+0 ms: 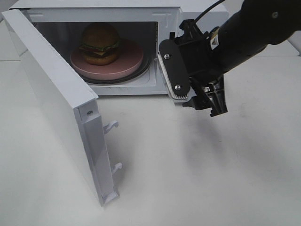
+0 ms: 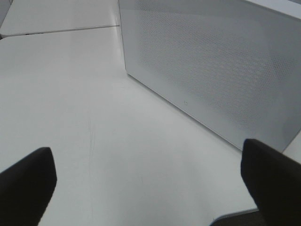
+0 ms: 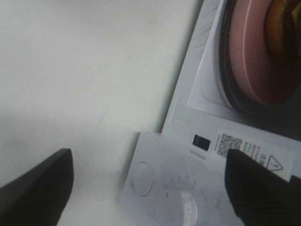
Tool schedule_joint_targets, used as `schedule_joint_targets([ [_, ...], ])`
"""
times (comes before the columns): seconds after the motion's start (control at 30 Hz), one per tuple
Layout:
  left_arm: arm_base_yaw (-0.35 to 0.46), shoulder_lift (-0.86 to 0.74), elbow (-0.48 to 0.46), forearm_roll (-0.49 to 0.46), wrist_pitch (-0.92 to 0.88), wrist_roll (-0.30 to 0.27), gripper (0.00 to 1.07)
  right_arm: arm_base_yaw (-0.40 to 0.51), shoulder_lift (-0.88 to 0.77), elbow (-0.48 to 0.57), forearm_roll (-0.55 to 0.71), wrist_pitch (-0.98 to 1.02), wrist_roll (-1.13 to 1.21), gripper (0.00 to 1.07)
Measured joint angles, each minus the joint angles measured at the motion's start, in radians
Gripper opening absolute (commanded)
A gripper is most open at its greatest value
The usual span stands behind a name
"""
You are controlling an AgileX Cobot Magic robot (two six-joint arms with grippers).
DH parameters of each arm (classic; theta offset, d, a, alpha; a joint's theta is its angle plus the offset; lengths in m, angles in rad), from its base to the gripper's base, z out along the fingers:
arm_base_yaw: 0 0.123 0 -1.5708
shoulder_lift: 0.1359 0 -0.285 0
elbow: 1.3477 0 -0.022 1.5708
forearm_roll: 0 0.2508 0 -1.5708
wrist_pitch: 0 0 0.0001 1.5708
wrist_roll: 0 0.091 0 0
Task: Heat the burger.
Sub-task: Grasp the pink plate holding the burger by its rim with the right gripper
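Nearest, the open microwave door [image 1: 56, 99] juts over the counter [image 1: 197, 179]. My left tool [image 2: 150, 188] and right tool [image 3: 149, 169] both sit spread apart. Farthest in, the burger [image 1: 99, 43] rests on a pink plate [image 1: 127, 66] — my right wrist view clips it to a blur.

The microwave [image 1: 167, 21] stands at the back of the bench [image 1: 202, 174], its door [image 1: 51, 94] swung out to the front left. Inside, the burger [image 1: 99, 43] sits on a plate [image 1: 129, 63]. The right hand [image 3: 148, 165] hangs before the microwave's right end.
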Motion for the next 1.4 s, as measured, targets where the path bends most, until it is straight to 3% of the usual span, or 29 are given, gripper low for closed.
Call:
schedule_joint_targets([
  [1.4, 0.000, 0.000, 0.000, 0.000, 0.000, 0.000, 1.00, 0.045, 0.477, -0.464, -0.004, -0.119, 0.094, 0.82],
])
